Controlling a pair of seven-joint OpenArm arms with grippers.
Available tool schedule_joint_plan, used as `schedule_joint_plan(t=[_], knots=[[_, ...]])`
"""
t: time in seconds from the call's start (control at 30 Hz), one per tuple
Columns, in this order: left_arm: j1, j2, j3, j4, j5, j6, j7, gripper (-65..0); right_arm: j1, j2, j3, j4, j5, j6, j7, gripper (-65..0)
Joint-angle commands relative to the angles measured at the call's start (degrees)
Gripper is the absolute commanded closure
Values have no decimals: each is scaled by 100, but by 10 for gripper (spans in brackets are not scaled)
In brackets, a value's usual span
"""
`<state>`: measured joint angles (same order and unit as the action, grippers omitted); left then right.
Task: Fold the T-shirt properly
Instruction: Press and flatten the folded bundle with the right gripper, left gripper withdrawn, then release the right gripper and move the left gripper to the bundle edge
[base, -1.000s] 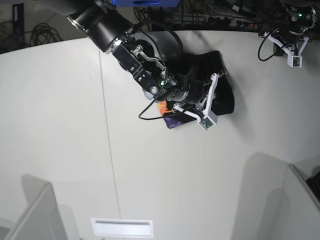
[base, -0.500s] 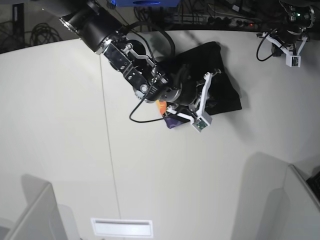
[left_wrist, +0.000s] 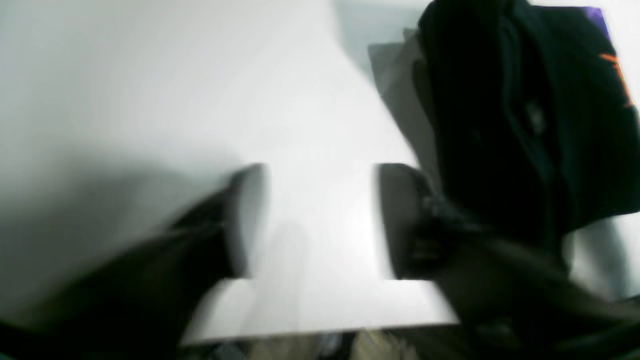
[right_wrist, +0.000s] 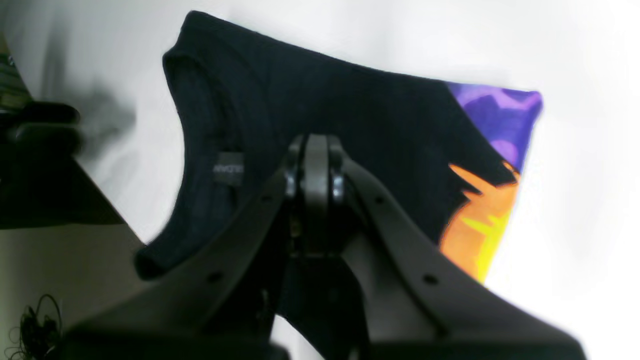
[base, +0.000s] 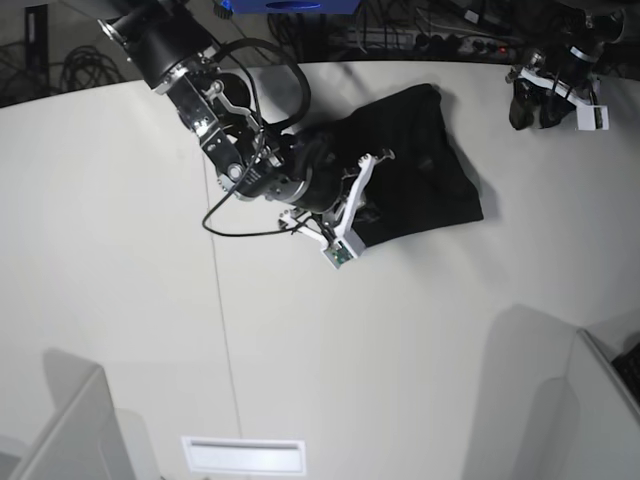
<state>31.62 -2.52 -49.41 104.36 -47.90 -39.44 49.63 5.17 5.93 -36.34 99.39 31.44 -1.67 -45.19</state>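
right gripper (right_wrist: 310, 165) pressed together, empty, drawn back left over T-shirt (base: 420, 180) | print corner now hidden | left gripper (left_wrist: 320, 220) spread, far right | fold laid; next fold pending.

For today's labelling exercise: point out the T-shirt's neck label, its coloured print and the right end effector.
neck label (right_wrist: 228, 169), right wrist view, on the label's middle.
coloured print (right_wrist: 477, 220), right wrist view, on the orange patch.
right end effector (right_wrist: 312, 150), right wrist view, between the closed fingertips over the black cloth.

Glossy black cylindrical right arm (base: 200, 75) with looping black cable (base: 245, 215) and white camera bracket (base: 345, 215); matte black perforated gripper fingers (right_wrist: 400, 255); dark blurred left gripper (left_wrist: 320, 220).
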Motion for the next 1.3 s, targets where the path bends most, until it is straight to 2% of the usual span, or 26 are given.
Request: schedule_joint_plan(t=[0.0,0.07,0.13,0.3,0.63,0.87,0.97,1.03,1.17,1.27], knots=[[25,-42,22,83,-340,-56,-123,-513,85,-35,25,122,43,31,119,0],[16,-24,163,74,-612,-56,-123,-606,76,-26,25,122,43,31,119,0],[-19,-24,400,74,-744,-56,-123,-650,76,-26,25,122,43,31,119,0],[-195,-16,1068,4,-700,-56,-123,-650,76,132,25,122,43,31,119,0],[-704,-7,1578,-787,-709,-56,-132,-650,-38,396,34,210,43,31,154,0],[-863,-16,1974,-840,-700,-56,-158,-650,-521,536,992,641,43,57,137,0],[-880,-16,2123,-840,-700,-56,-158,-647,-750,721,1344,852,43,57,145,0],[-889,-24,2211,-840,-700,28,-167,-568,-899,826,1528,940,43,57,154,0],[-968,-33,2246,-1113,-700,133,-158,-341,-1242,818,2179,992,43,66,207,0],[-1082,-68,2246,-1385,-683,133,-141,-183,-1497,818,2566,992,43,66,523,0]])
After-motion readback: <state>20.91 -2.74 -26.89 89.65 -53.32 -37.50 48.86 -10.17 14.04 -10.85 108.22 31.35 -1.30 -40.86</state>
